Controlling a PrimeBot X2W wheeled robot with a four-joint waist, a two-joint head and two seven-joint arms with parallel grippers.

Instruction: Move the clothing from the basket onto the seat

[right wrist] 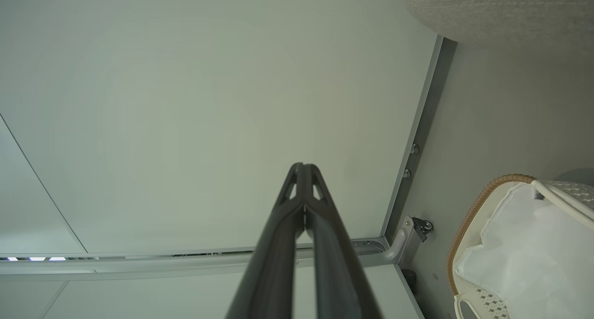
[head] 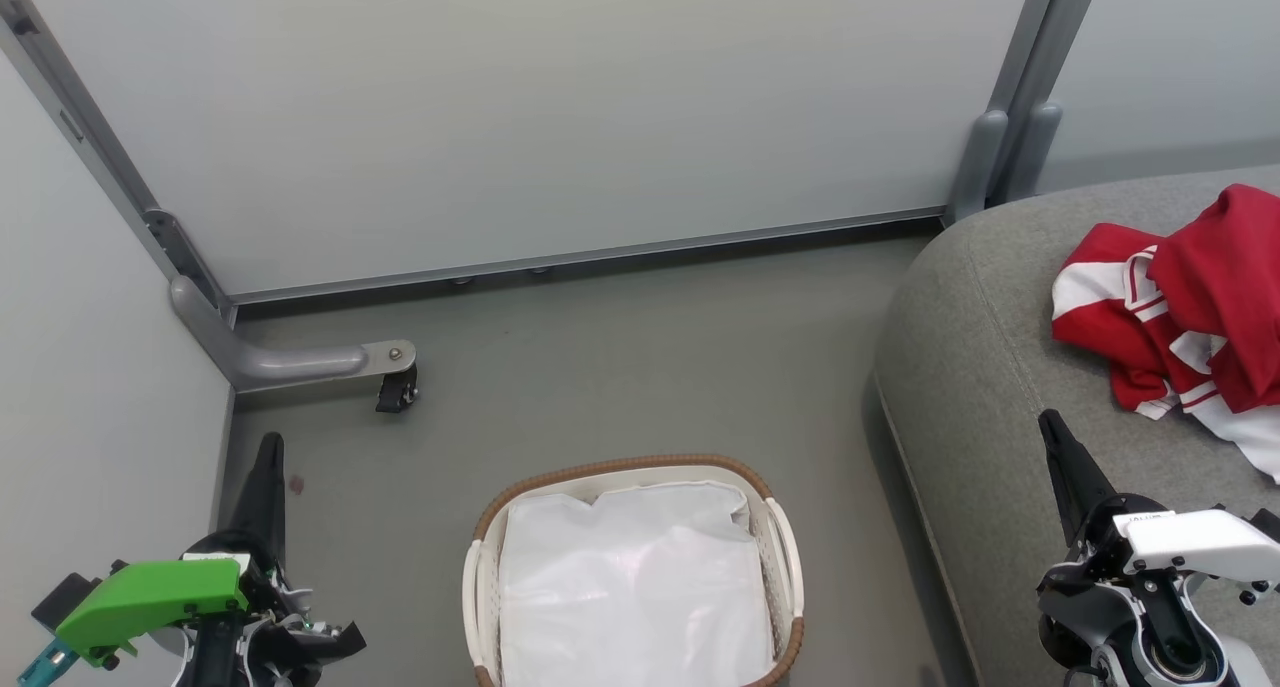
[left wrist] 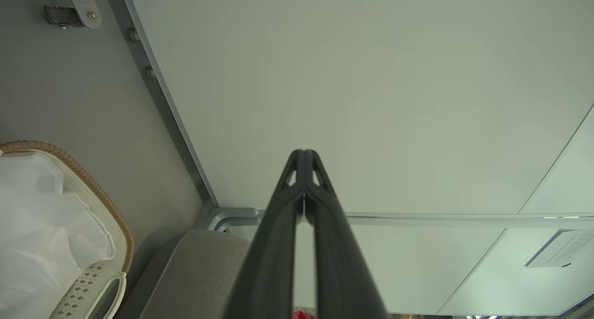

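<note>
The red and white clothing (head: 1185, 312) lies bunched on the grey seat (head: 985, 367) at the right. On the floor in the lower middle stands the basket (head: 630, 472), with just its white liner (head: 630, 577) showing inside. My left gripper (head: 270, 447) is shut at the lower left, left of the basket and holding nothing; its fingertips meet in the left wrist view (left wrist: 304, 154). My right gripper (head: 1050, 422) is shut and empty over the seat's front part, short of the clothing, tips together in the right wrist view (right wrist: 304, 166).
Pale partition panels (head: 520, 117) close off the back and left, on grey metal frames. A frame foot with a black caster (head: 397, 392) juts onto the grey floor at the left. Open floor (head: 640, 357) lies between the basket and the back panel.
</note>
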